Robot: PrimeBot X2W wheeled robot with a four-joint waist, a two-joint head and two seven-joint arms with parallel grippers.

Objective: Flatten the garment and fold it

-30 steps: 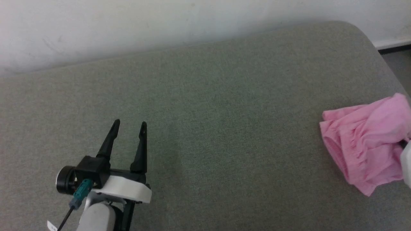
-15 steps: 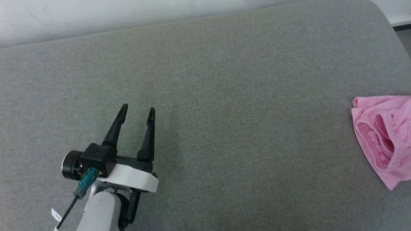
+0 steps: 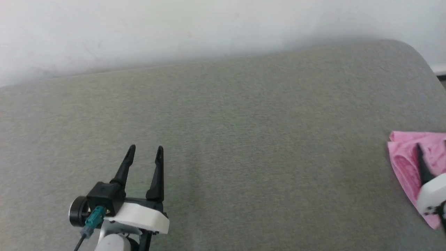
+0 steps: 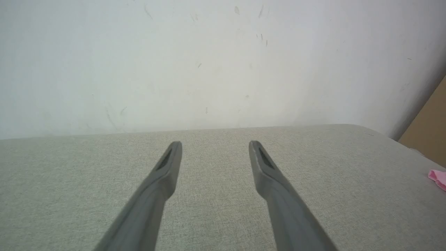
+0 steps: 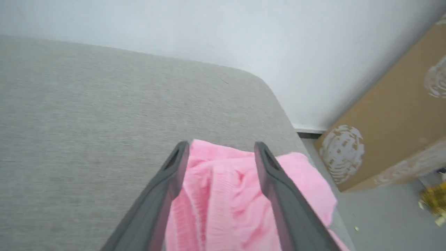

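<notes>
The garment (image 3: 404,158) is a crumpled pink heap at the right edge of the grey padded surface (image 3: 244,139). It also shows as a small pink corner (image 4: 438,176) at the far right in the left wrist view. My right gripper (image 5: 222,144) hovers over the garment (image 5: 216,195), jaws wide apart, pink cloth lying below and between the fingers. One dark finger (image 3: 421,164) and the white housing appear in the head view. My left gripper (image 3: 145,149) stands open and empty at the lower left, far from the cloth, its fingers (image 4: 167,174) over bare surface.
A white wall (image 3: 209,31) runs along the far side. The surface rounds off at its far right corner (image 5: 264,87). Beyond it are the floor (image 5: 383,216) and a brown cardboard box (image 5: 393,122).
The head camera has shifted. The garment, raised and bunched at the right gripper one second ago, now lies in a lower heap, and the right gripper stands open over it. The left gripper stays open.
</notes>
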